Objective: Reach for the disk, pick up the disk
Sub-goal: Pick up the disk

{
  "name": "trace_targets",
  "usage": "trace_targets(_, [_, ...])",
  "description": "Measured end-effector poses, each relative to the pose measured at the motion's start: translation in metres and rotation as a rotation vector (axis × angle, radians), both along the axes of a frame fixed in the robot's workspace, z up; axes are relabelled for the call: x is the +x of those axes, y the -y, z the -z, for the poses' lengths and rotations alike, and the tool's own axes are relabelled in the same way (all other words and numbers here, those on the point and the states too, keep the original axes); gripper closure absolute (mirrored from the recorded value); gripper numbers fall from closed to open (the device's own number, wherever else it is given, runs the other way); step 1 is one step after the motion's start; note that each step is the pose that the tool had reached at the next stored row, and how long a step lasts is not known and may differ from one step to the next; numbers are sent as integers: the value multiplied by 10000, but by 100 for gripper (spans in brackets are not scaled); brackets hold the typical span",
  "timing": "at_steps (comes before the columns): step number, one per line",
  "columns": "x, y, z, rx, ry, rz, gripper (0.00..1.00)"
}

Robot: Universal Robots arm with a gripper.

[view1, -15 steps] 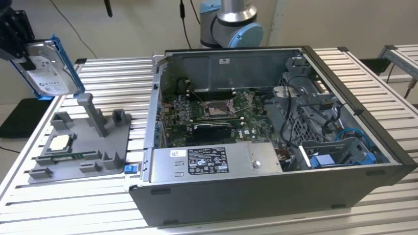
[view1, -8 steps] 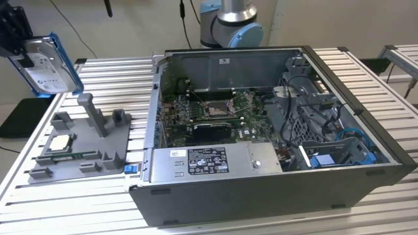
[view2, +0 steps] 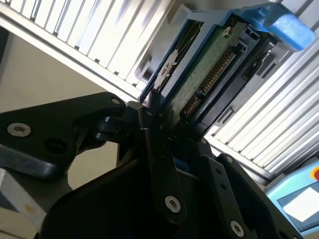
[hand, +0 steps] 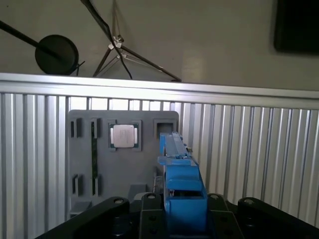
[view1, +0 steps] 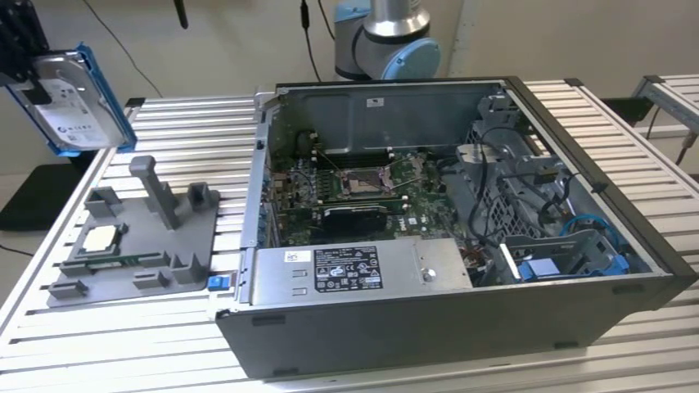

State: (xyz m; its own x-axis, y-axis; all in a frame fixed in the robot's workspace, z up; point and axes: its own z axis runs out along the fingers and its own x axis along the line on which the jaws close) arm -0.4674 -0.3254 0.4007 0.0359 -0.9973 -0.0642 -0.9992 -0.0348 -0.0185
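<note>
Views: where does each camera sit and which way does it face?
Exterior view: off the arm, above the table, looking down on the case and fixture; shows the arm and the gripper holding the disk.
First wrist view: on the wrist, looking past the gripper along the edge-on disk to the fixture and chip.
Second wrist view: on the wrist, facing the disk on its circuit-board side, past the gripper.
Shared: all show the gripped disk.

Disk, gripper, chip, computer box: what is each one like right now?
disk: held in the air, on edge
gripper: shut on the disk
chip: lying flat in the grey holder
grey holder: resting on the table
computer case: on the table, side open
</note>
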Motion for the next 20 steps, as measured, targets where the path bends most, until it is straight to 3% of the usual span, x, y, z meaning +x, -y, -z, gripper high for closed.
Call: trace_targets(20, [0, 0, -400, 1, 1, 0, 100])
